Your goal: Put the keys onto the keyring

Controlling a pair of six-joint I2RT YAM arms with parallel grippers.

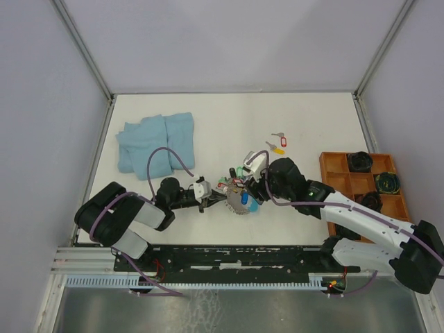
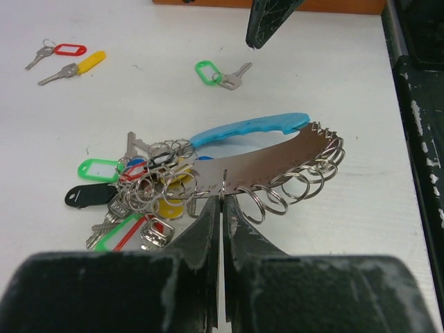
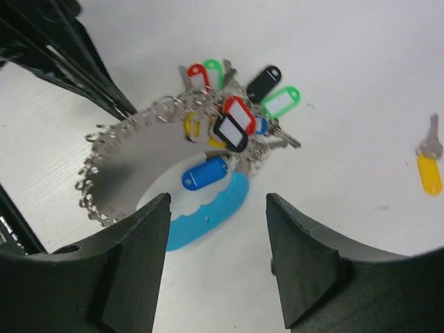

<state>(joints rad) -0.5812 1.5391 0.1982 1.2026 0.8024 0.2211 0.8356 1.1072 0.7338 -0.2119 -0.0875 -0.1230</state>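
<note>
Metal keyring [image 2: 277,163] in low, level L jaws

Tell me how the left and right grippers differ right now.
The left gripper is shut, clamping the edge of the metal keyring holder; the right gripper is open and holds nothing. The left gripper lies low beside the holder; the right gripper hovers over it, slanting down. Both are black and two-fingered.
</note>
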